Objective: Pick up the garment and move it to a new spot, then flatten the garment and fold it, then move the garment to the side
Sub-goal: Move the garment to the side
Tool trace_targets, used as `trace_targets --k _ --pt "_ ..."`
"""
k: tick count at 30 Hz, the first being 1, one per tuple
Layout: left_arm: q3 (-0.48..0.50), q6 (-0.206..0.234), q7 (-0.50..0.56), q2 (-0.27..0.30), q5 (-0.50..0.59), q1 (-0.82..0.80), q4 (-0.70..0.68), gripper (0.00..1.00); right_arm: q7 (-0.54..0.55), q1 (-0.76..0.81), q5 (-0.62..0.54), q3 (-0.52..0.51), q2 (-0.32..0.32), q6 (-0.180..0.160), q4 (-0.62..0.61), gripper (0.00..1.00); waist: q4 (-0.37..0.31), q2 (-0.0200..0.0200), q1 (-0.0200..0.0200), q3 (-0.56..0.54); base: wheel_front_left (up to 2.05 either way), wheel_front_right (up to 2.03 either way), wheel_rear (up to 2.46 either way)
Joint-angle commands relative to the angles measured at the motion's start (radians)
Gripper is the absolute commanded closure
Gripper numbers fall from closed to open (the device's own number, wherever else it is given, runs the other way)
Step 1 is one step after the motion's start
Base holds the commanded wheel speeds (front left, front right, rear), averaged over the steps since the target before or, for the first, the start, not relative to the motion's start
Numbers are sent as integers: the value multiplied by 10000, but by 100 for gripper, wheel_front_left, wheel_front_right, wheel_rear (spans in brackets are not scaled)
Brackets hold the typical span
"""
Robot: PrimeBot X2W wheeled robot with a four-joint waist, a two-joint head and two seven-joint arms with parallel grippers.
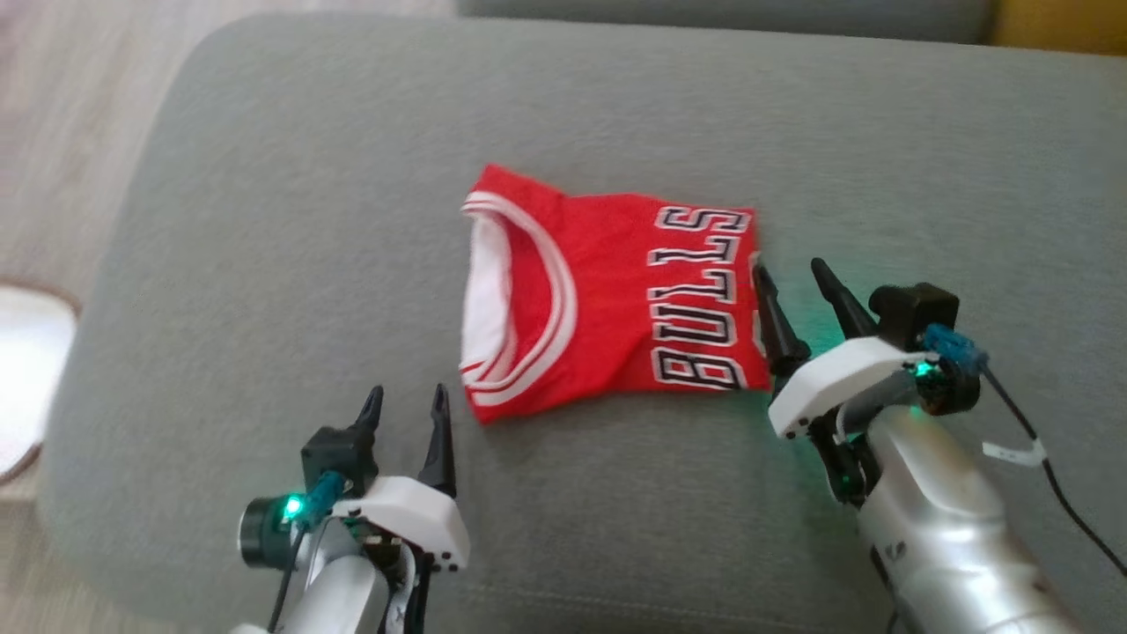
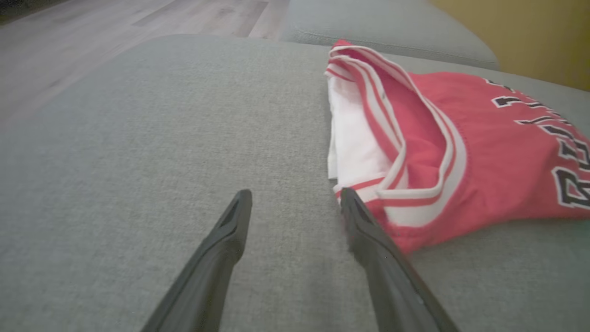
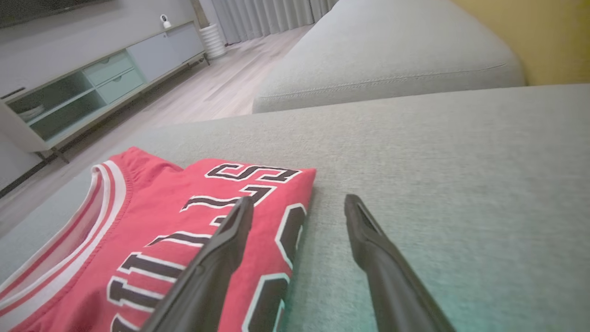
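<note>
A red jersey [image 1: 607,299] with white trim and black "BULLS" lettering lies folded on the grey cushion [image 1: 290,264]. Its collar end [image 2: 368,138] faces left, the lettered end [image 3: 249,184] right. My left gripper [image 1: 405,401] stands open just below the jersey's lower left corner, its right finger [image 2: 368,230] close to the hem. My right gripper [image 1: 792,269] is open at the jersey's right edge, the left finger [image 3: 230,230] over the lettering and the right finger [image 3: 368,240] over bare cushion. Nothing is between either pair of fingers.
A second grey cushion [image 3: 392,50] lies beyond the one under the jersey, with a yellow wall [image 3: 544,32] behind. Wooden floor [image 2: 115,27] runs off the cushion's left side. A low cabinet [image 3: 92,78] stands across the room. A pale round object [image 1: 26,370] sits at the far left.
</note>
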Motion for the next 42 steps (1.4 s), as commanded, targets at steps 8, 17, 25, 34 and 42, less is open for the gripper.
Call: trace_targets --k 8,17,25,34,42 --pt "134 56 -124 79 -134 -485 -375 0 501 -836 644 385 98 65 1756 52 969 0 0 503 0 0 0" --pt "506 -11 -124 79 26 -420 -270 0 -87 -976 1204 592 94 65 1683 100 -916 0 0 148 0 0 0" --pt "866 -172 -124 79 124 -771 -78 0 -107 -766 1207 712 95 65 754 100 -3907 0 0 143 0 0 0" --pt "1059 -496 -124 79 279 -1156 382 0 -109 -343 1789 1097 54 65 -268 100 -6677 0 0 430 0 0 0" --pt "255 -800 -124 79 244 -1716 772 0 -110 119 1759 311 -457 65 -980 100 -6825 0 0 772 0 0 0"
